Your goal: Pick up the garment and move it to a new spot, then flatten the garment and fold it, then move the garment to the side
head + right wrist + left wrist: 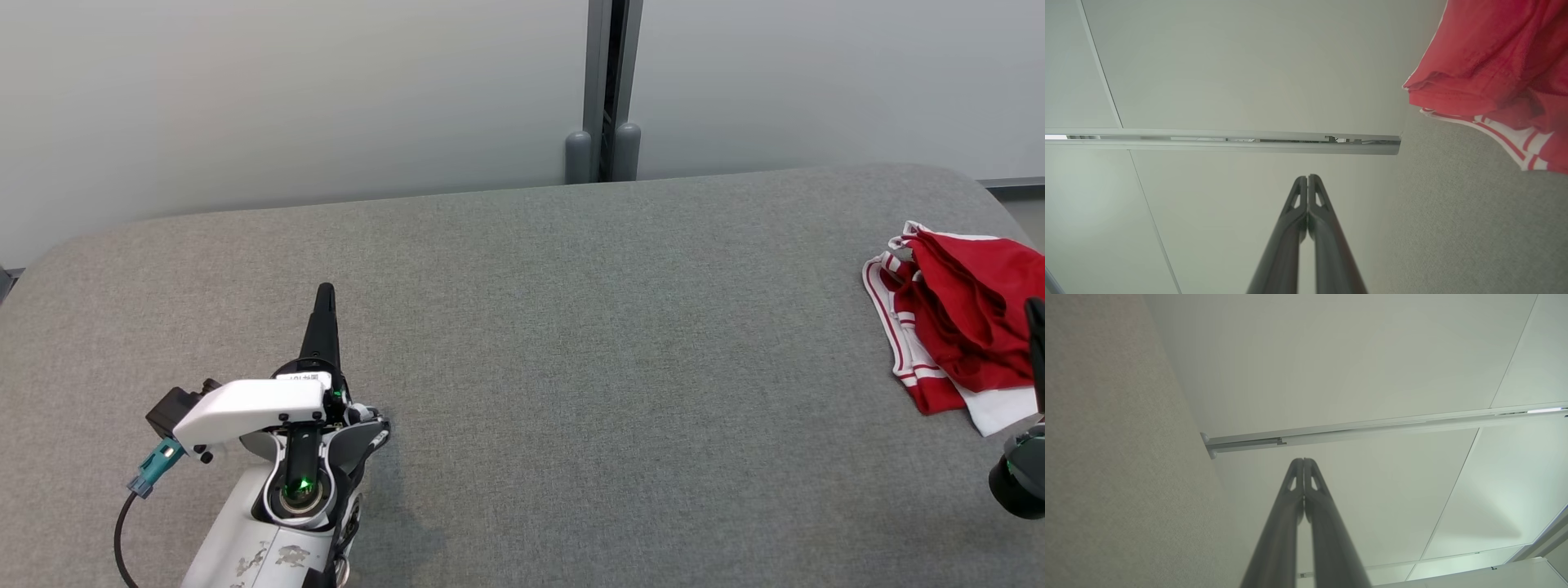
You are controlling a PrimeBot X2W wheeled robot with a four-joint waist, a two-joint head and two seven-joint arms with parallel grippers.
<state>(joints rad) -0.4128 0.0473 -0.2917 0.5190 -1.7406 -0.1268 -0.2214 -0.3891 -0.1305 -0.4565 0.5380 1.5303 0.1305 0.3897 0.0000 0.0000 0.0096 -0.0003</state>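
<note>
Two dark-fingered grippers sit over a gray fabric-covered table (588, 343), and both are closed with nothing between their fingers. At the lower left of the head view the left gripper (325, 292) rises as one narrow spike pointing up the frame, above a white wrist housing (253, 404). A teal connector (157, 467) with a black cable (119, 531) hangs off the housing's left side. In the left wrist view its two fingers meet tip to tip at the centre of the frame. The table fabric runs down the left of that frame, with pale wall panels (1331, 355) behind. The right gripper (1037, 322) shows at the far right edge of the head view as a sliver of dark finger. In the right wrist view its fingers are pressed together at the lower middle, empty. The garment (959, 318), red with white trim and thin red stripes, lies crumpled in a loose heap at the right edge of the head view. It rests on the table near the far right corner, well apart from the left gripper and just beside the right one; whether that finger touches the cloth I cannot tell. In the right wrist view the garment occupies the upper right corner, lying on the gray fabric, apart from the closed fingertips. A gray post (611, 90) stands at the upper centre of the head view between the panels, meeting the table's back edge.
</note>
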